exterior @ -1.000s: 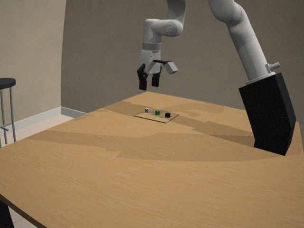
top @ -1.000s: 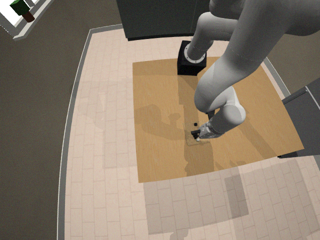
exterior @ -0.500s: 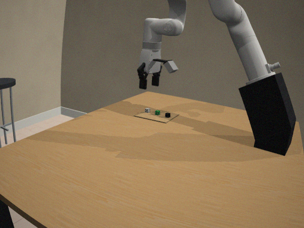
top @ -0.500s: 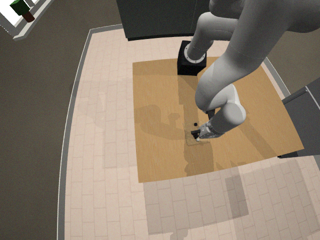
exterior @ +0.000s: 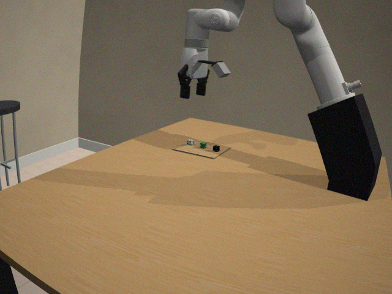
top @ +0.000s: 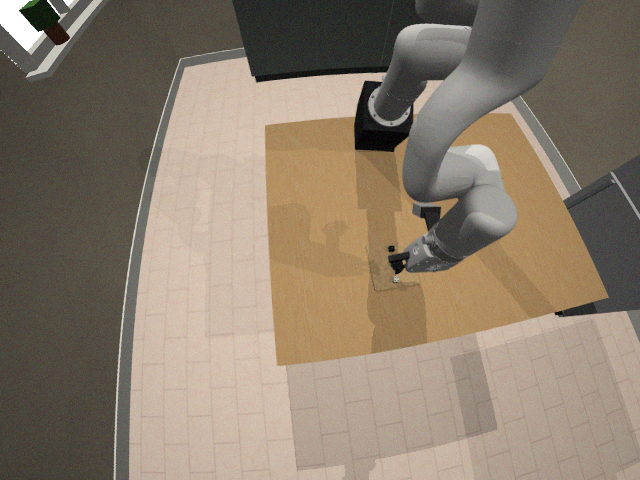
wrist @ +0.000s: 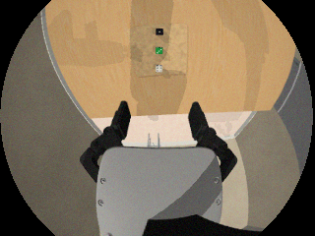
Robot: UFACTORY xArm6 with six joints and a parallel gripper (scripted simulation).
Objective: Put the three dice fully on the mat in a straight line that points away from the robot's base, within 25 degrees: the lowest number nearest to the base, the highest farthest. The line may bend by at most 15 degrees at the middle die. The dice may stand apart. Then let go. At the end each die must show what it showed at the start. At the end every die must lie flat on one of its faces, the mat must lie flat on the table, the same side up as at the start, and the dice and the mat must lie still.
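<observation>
Three dice stand in a row on the thin tan mat (exterior: 201, 150): a white die (exterior: 190, 141) farthest from the black base (exterior: 346, 147), a green die (exterior: 203, 145) in the middle, and a black die (exterior: 216, 147) nearest the base. In the wrist view the black die (wrist: 157, 31), the green die (wrist: 159, 50) and the white die (wrist: 157, 67) form a straight line. My gripper (exterior: 192, 90) is open and empty, high above the mat, over the white die's end. In the overhead view only the white die (top: 395, 279) and the black die (top: 391, 248) show beside the gripper (top: 397, 262).
The table (exterior: 190, 205) is wooden. A stool (exterior: 7, 139) stands at the far left beyond the table. A dark cabinet (top: 604, 232) stands beside the table's edge and another one (top: 315, 36) behind the base.
</observation>
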